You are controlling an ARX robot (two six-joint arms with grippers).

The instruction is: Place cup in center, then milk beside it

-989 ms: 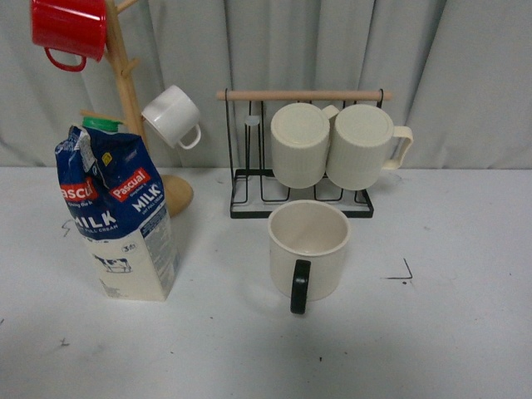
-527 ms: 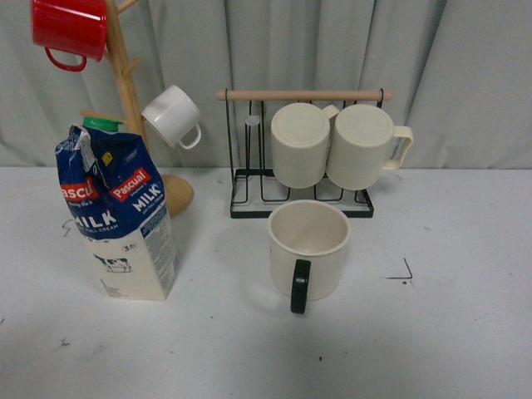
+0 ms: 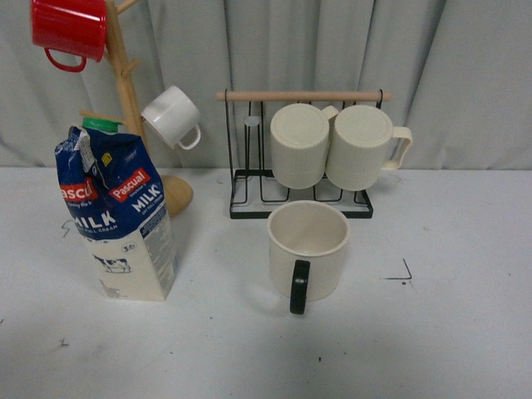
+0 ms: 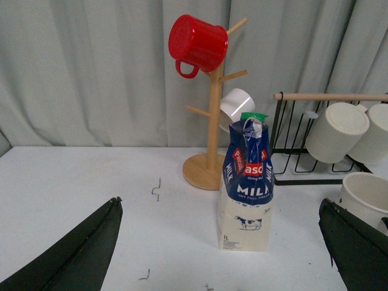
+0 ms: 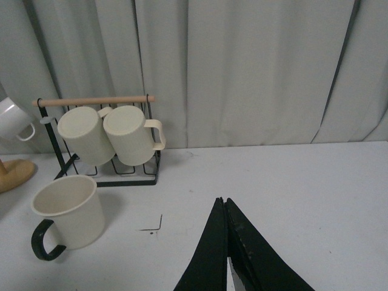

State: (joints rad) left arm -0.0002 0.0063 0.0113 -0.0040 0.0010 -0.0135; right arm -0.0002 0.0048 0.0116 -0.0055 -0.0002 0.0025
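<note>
my left gripper [image 4: 218, 202] gapes wide, empty; right gripper [image 5: 222, 202] is pinched closed on nothing. cup [image 3: 307, 249] stands before the rack [image 3: 249, 179], milk [image 3: 120, 220] well left of it. i fear a high grab tips the tall milk.

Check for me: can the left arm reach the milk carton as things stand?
Probably yes. The left gripper is open and the milk stands upright straight ahead of it, with only bare table between. The cup sits off to one side, apart from the milk.
</note>
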